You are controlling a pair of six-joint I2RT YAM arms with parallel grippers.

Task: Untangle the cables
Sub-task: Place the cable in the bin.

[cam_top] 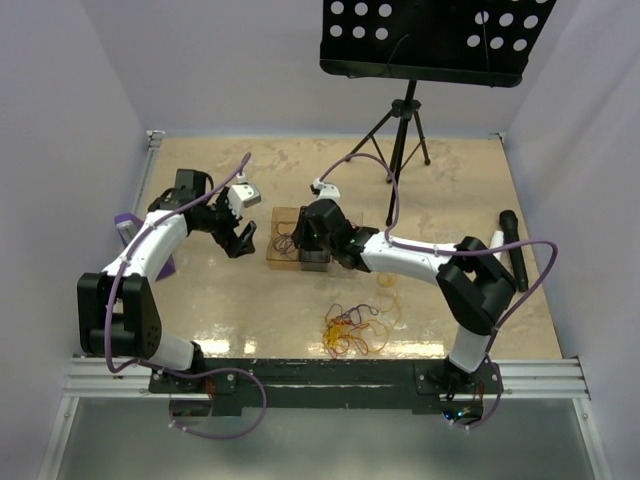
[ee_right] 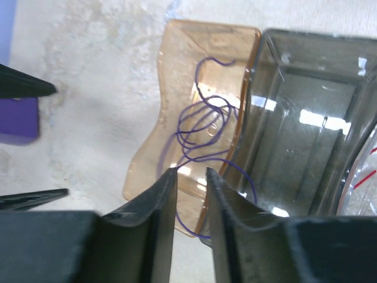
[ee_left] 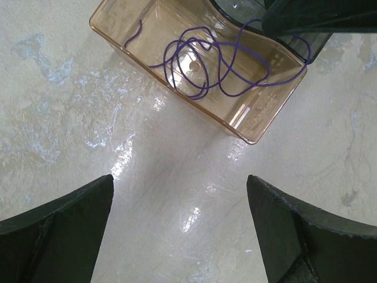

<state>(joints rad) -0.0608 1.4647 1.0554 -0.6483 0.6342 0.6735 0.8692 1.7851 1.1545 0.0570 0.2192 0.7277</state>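
Right gripper [ee_right: 191,175]: black fingers drawn close, a narrow slot left between them. The near rim of the see-through amber plastic bin [ee_right: 147,153] and a strand of the thin dark purple wire [ee_right: 203,127] both sit in that slot. Whether the strand is actually pinched cannot be told.

Thin dark purple wire: coiled in loose loops inside the amber bin. One loop spills over the shared edge into the smoky grey see-through bin [ee_right: 306,147], which touches the amber bin's side.

Left gripper [ee_left: 179,180]: fingers spread wide, nothing between them. It hangs over bare table just beside the amber bin, apart from it.

Tangle of thin yellow, orange, red and dark wires [cam_top: 352,328]: lies on the table nearer the arm bases, apart from both bins and both grippers.

Purple block [ee_right: 17,121]: on the table's left side, by the left arm.

Black microphone [cam_top: 513,255] and white microphone [cam_top: 497,238]: side by side at the right edge.

Black perforated music stand [cam_top: 430,35]: on a tripod at the far edge.

Surface: glossy beige mottled table [cam_top: 450,180], with bright glare patches.

Surround: plain pale walls [cam_top: 60,120] on three sides.
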